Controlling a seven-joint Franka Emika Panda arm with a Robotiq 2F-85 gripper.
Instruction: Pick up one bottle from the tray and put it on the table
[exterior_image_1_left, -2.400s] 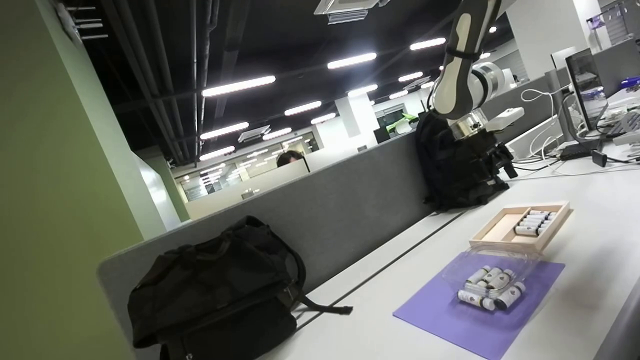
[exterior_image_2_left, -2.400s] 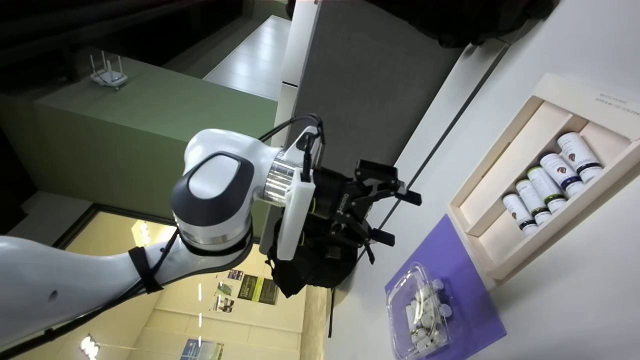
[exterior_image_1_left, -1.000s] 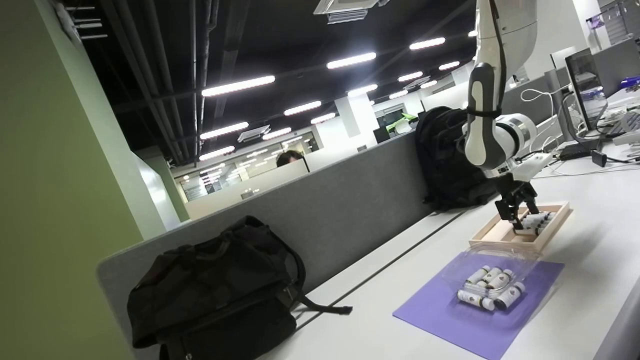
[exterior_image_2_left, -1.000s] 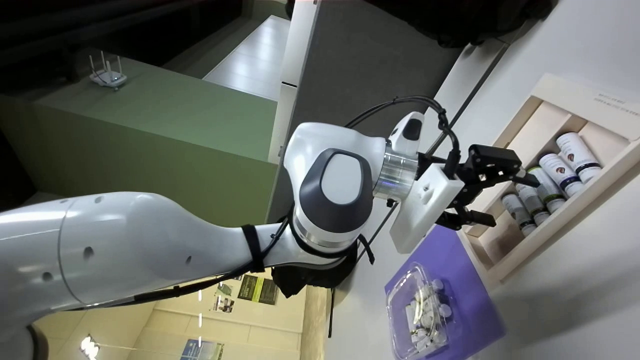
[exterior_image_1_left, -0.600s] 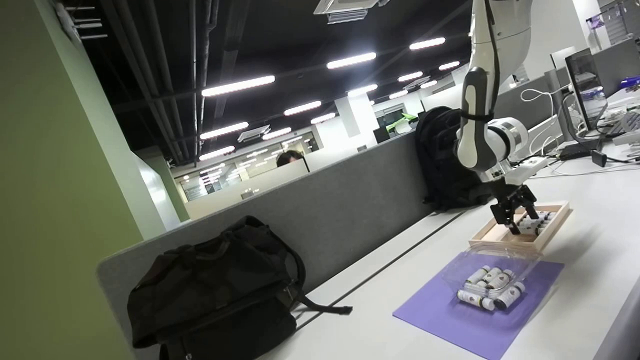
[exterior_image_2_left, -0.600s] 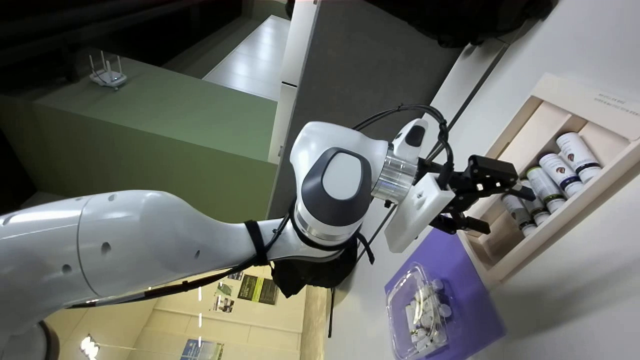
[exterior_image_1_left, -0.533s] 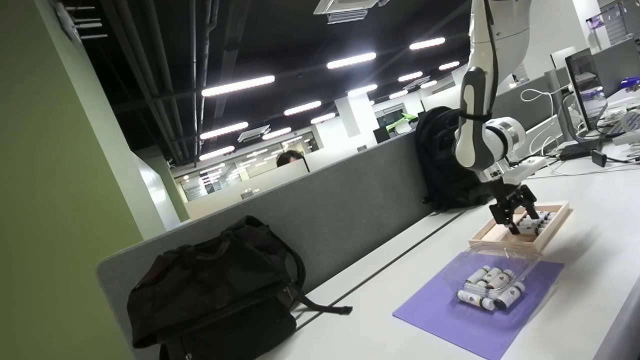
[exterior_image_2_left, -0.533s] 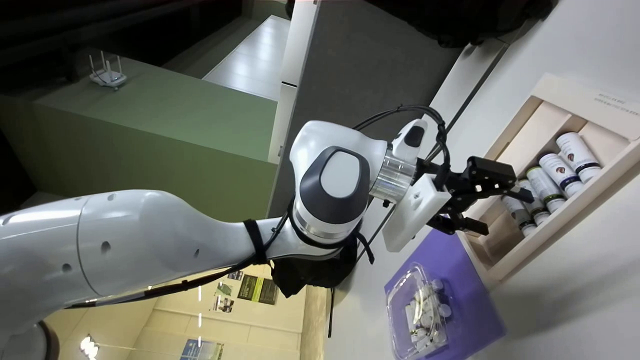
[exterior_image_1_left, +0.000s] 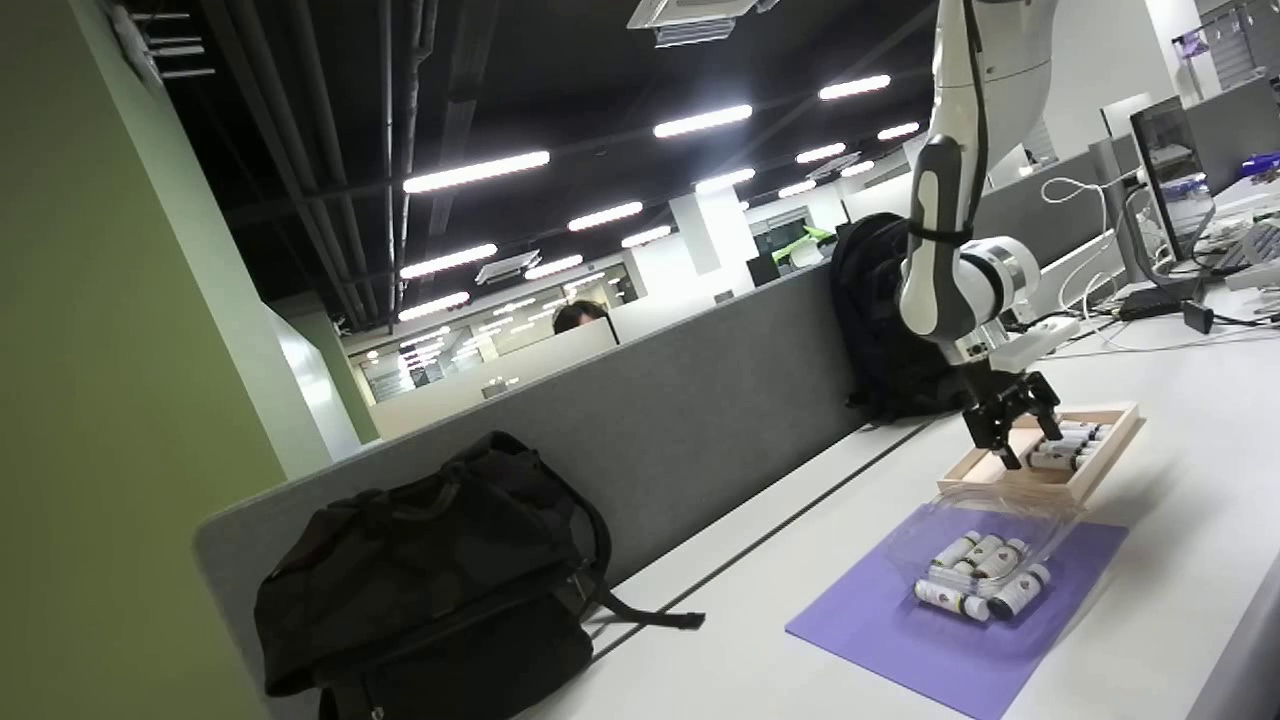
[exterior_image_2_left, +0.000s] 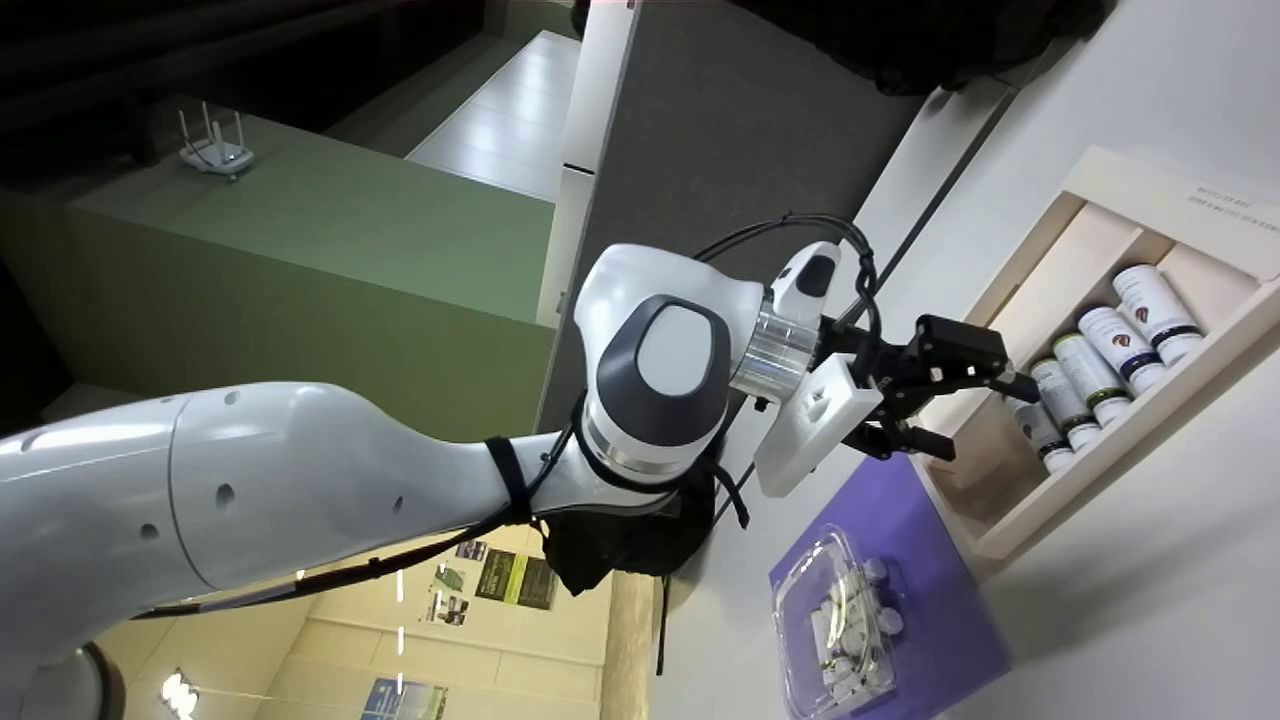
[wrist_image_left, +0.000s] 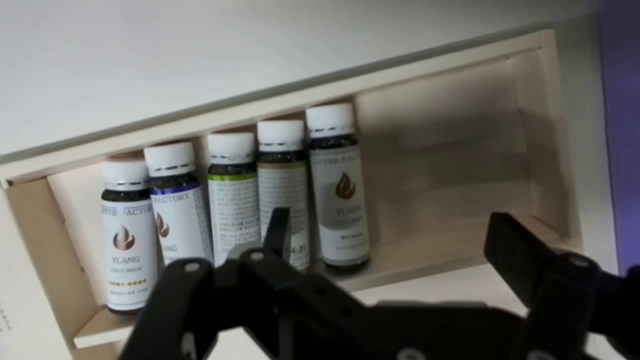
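Observation:
The light wood tray (exterior_image_1_left: 1112, 455) lies on the pale table (exterior_image_1_left: 1200, 440); it also shows in an exterior view (exterior_image_2_left: 1160, 205) and the wrist view (wrist_image_left: 250, 111). Several white-labelled, white-capped bottles lie side by side in one compartment. The end bottle (wrist_image_left: 342, 200) borders that compartment's bare part; it shows partly in an exterior view (exterior_image_2_left: 1045, 437). My gripper (exterior_image_1_left: 1032, 447) is open and empty above the tray, also in an exterior view (exterior_image_2_left: 985, 418). In the wrist view the end bottle stands between the open fingers (wrist_image_left: 390, 220), nearer the left one, with no grip on it.
A purple mat (exterior_image_1_left: 860, 620) beside the tray bears a clear plastic container (exterior_image_2_left: 785, 625) with more bottles. A grey partition (exterior_image_1_left: 700, 400) edges the table, with a black backpack (exterior_image_1_left: 880, 320) behind the arm and another (exterior_image_1_left: 430, 580) farther along. A monitor (exterior_image_1_left: 1170, 180) and cables stand beyond.
Over the last two seconds my open gripper came down over the tray. In the last half second it shifted slightly back and away from the bottles. The bottles have not moved.

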